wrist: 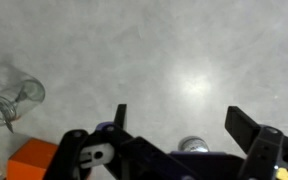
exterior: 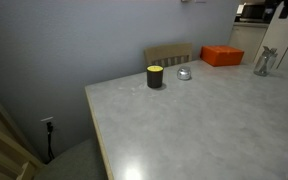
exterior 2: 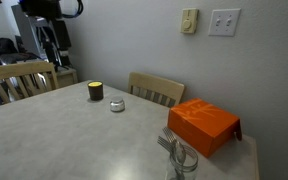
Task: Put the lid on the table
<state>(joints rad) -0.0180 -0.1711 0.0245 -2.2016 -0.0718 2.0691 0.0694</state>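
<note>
Showing squat silvery jar standing on marbled desk (exterior: 204,120), just beside dark yellow-topped jar (exterior: 155,77); gripper (wrist: 184,125) hanging above, fingers spread, holding nothing; probably risking skidding the low jar across the gloss, or knocking the dark jar, on descent.

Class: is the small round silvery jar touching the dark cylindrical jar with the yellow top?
Apart. In both exterior views bare table shows between the two jars.

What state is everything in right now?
Squat silvery jar: standing on the table.
Dark jar: upright, uncovered.
End effector: open, empty, raised above the table.
Glass: upright, holding utensils.
Orange box: lying flat.
</note>
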